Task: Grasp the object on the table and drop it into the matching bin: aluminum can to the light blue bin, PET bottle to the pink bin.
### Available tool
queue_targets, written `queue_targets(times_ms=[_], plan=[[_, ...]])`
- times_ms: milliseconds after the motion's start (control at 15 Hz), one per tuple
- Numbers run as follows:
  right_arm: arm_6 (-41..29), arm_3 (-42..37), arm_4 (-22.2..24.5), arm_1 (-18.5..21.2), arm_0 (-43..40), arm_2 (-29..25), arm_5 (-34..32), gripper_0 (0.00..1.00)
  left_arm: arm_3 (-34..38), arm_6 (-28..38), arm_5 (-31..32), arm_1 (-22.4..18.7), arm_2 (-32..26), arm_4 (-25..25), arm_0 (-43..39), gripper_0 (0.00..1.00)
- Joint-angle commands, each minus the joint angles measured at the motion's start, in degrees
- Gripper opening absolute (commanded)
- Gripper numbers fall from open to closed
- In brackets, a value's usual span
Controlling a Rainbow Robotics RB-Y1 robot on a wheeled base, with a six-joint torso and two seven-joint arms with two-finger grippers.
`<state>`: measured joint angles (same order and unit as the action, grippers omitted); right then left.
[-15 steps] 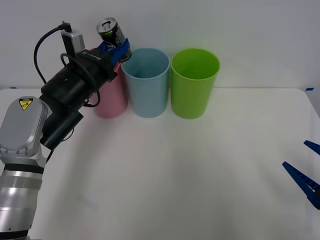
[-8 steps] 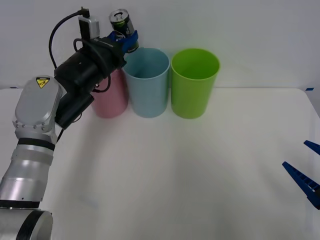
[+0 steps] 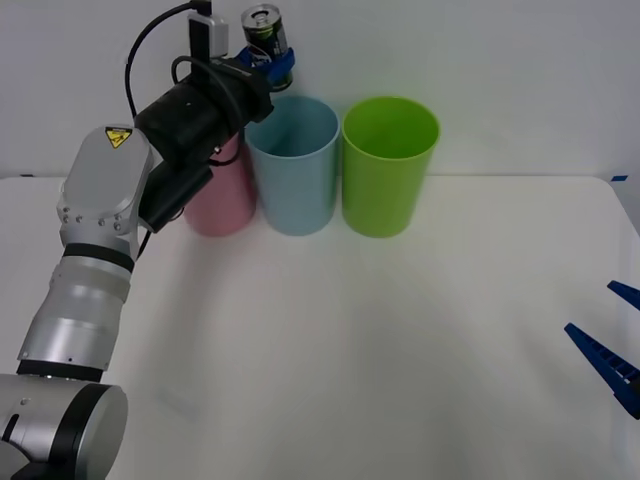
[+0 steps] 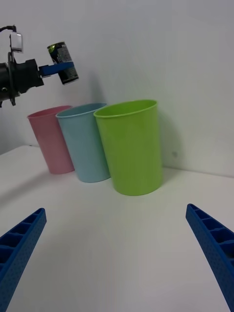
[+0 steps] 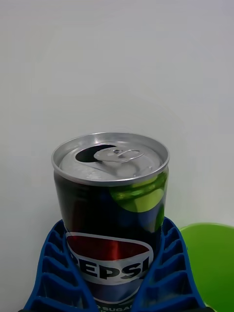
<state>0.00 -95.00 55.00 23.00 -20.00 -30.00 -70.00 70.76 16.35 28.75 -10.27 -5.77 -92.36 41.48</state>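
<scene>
My left gripper point(image 3: 270, 58) is shut on the aluminum can point(image 3: 266, 30), a small silver can with a dark label, holding it upright in the air above the back-left rim of the light blue bin point(image 3: 292, 165). The wrist view has the can point(image 5: 111, 214) close up between the blue fingers point(image 5: 53, 273). From the right wrist the can point(image 4: 63, 69) hangs above and to the pink-bin side of the light blue bin point(image 4: 85, 141). The pink bin point(image 3: 222, 195) stands left of it, partly behind my arm. My right gripper point(image 3: 612, 345) waits open at the table's right edge.
A green bin point(image 3: 388, 165) stands right of the light blue one, all three in a row at the back of the white table point(image 3: 380, 350). A white wall rises just behind the bins.
The left arm has carried the can rightward, from over the pink bin toward the light blue bin's rim. The right gripper stayed still.
</scene>
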Motion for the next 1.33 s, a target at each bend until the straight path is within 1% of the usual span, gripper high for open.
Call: queue_targets(times_ms=[67,200,267,333,400,467,1067,1333], plan=[[0.00,0.00,0.00,0.00,0.00,0.00,0.00,1.00,-0.01,-0.17,-0.01,0.16,0.06,-0.19,0.00,0.00],[0.00,0.00,0.00,0.00,0.00,0.00,0.00,1.00,-0.01,-0.09,-0.10,0.25,0.41,-0.10,0.00,0.01],[0.00,0.00,0.00,0.00,0.00,0.00,0.00,1.00,0.08,-0.17,-0.10,0.16,0.59,0.16,0.00,0.03],[0.00,0.00,0.00,0.00,0.00,0.00,0.00,1.00,-0.01,-0.09,-0.45,0.25,0.94,0.42,0.00,0.19],[0.00,0.00,0.00,0.00,0.00,0.00,0.00,1.00,-0.01,-0.17,-1.06,0.25,1.20,0.95,0.00,0.80],[0.00,0.00,0.00,0.00,0.00,0.00,0.00,1.00,-0.01,-0.26,-1.33,0.25,1.47,1.04,0.09,1.00],[0.00,0.00,0.00,0.00,0.00,0.00,0.00,1.00,-0.01,-0.53,-1.15,0.16,1.73,2.27,-0.17,1.00],[0.00,0.00,0.00,0.00,0.00,0.00,0.00,1.00,0.34,-1.58,-0.27,0.16,1.82,4.82,-1.31,1.00]])
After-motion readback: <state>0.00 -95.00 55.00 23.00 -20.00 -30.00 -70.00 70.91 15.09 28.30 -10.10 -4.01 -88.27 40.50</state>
